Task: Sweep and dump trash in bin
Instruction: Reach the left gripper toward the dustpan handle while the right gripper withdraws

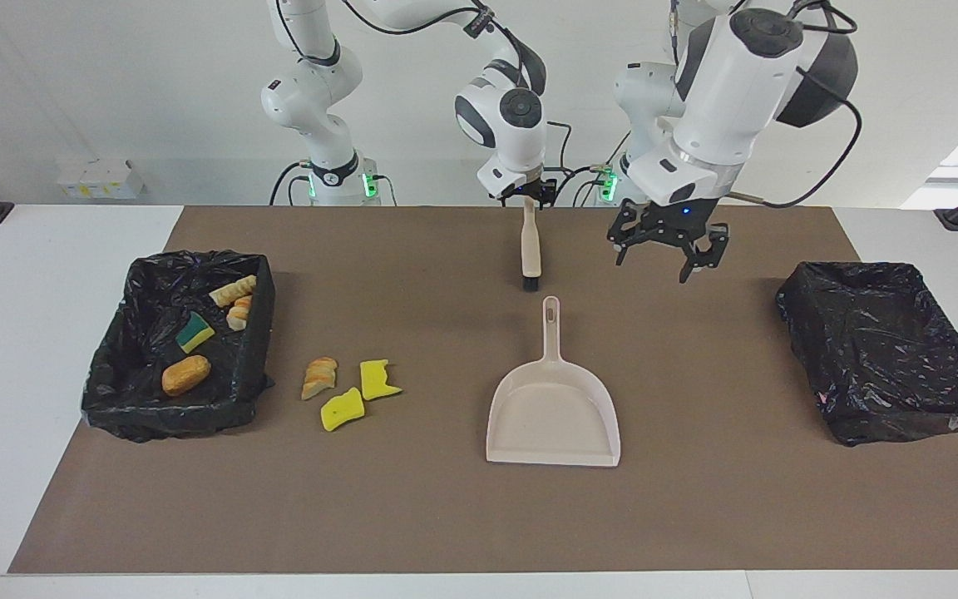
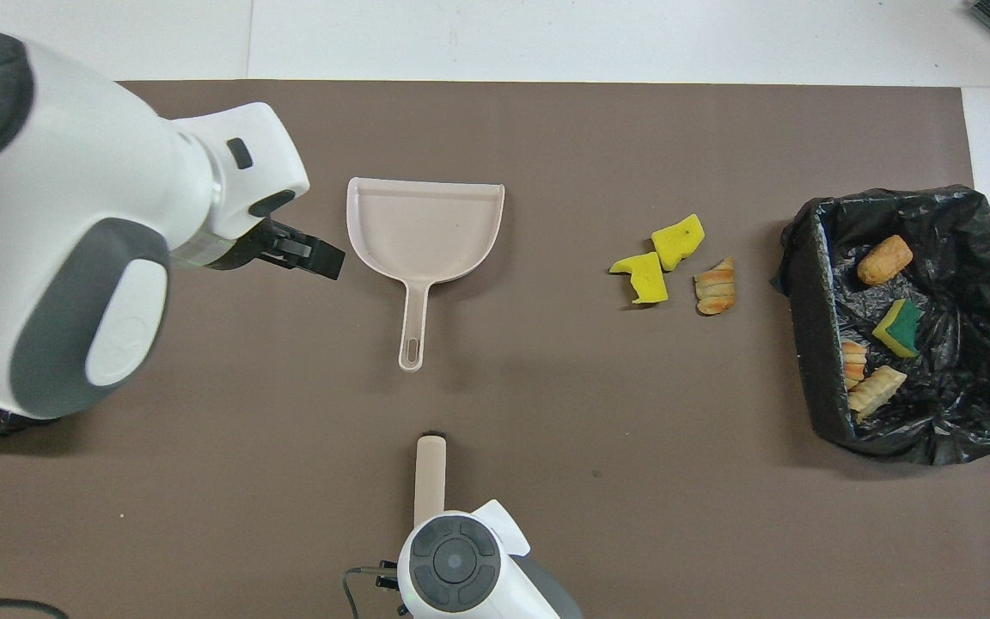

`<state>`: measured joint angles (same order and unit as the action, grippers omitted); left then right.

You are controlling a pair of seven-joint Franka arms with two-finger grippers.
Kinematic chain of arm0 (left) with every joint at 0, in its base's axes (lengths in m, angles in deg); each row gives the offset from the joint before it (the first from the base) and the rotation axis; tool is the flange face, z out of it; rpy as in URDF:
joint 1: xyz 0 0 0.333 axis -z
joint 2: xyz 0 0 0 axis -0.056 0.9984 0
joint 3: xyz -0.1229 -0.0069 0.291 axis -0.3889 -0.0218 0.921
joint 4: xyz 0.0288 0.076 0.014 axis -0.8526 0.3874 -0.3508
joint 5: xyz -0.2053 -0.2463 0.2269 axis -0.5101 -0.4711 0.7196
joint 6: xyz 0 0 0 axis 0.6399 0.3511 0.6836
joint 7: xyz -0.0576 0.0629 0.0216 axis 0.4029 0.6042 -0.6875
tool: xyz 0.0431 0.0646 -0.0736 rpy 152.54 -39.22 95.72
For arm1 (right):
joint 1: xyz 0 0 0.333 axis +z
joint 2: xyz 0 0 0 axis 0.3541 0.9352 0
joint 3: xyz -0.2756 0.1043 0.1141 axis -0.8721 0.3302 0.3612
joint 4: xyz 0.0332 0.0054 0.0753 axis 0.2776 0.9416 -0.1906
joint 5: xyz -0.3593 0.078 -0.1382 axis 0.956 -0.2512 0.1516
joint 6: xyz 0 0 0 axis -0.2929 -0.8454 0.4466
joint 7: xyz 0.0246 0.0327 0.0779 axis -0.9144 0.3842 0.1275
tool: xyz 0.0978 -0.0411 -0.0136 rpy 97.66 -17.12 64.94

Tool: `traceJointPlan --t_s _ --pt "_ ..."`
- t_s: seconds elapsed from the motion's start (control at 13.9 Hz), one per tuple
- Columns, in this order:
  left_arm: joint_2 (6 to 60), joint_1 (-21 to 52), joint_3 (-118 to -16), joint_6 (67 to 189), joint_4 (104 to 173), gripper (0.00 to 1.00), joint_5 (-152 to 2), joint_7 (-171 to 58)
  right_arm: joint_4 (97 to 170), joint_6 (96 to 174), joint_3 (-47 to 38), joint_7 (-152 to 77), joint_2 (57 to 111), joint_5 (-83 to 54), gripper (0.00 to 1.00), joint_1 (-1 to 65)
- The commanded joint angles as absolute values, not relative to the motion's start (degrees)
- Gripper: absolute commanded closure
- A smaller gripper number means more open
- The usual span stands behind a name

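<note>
Three pieces of trash lie on the mat: two yellow sponge chunks (image 1: 379, 378) (image 2: 677, 239) and a striped bread piece (image 1: 319, 377) (image 2: 715, 286). Beside them, the black-lined bin (image 1: 113, 391) (image 2: 813, 284) at the right arm's end holds several more scraps. The beige dustpan (image 1: 552, 408) (image 2: 424, 228) lies mid-mat, its handle toward the robots. The brush (image 1: 531, 245) (image 2: 430, 473) lies flat, nearer the robots. My right gripper (image 1: 529, 196) is at the brush handle's end. My left gripper (image 1: 666, 259) (image 2: 302, 254) hangs open over the mat beside the dustpan handle.
A second black-lined bin (image 1: 886, 358) stands at the left arm's end of the table with nothing showing in it. The brown mat (image 1: 695, 499) covers most of the table. A white box (image 1: 101, 179) sits off the mat near the wall.
</note>
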<state>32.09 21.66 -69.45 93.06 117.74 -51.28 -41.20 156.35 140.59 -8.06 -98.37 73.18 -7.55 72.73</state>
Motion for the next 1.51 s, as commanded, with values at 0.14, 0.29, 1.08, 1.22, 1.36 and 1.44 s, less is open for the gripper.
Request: traceJointPlan --t_s 0.14,0.29,1.08,1.22,1.36,1.44 --pt "37.0 26.9 -68.6 107.1 127.3 0.0 -50.4 -49.0 158.2 143.8 -8.1 -100.0 73.0 -9.4 0.24 74.4" --pt "37.0 27.2 -68.7 108.5 130.4 0.0 -50.3 -49.0 158.2 145.6 -8.1 -99.4 73.7 -9.5 0.28 74.5" --pt "38.5 30.5 -68.7 120.7 137.7 0.0 -50.5 -56.8 153.7 141.7 -8.2 -99.6 76.1 -9.4 1.0 74.2" --pt "38.6 30.7 -68.8 121.1 138.6 0.0 -50.5 -57.9 151.2 134.3 -8.6 -99.7 75.3 -8.5 1.0 72.9" --pt "40.6 31.6 -68.7 123.0 138.6 0.0 -50.5 -59.6 151.2 128.4 -8.8 -99.1 72.9 -7.5 1.0 70.7" --pt "40.6 31.7 -68.7 123.2 138.6 0.0 -50.5 -60.1 151.2 125.9 -8.7 -99.0 72.1 -6.4 1.0 69.2"
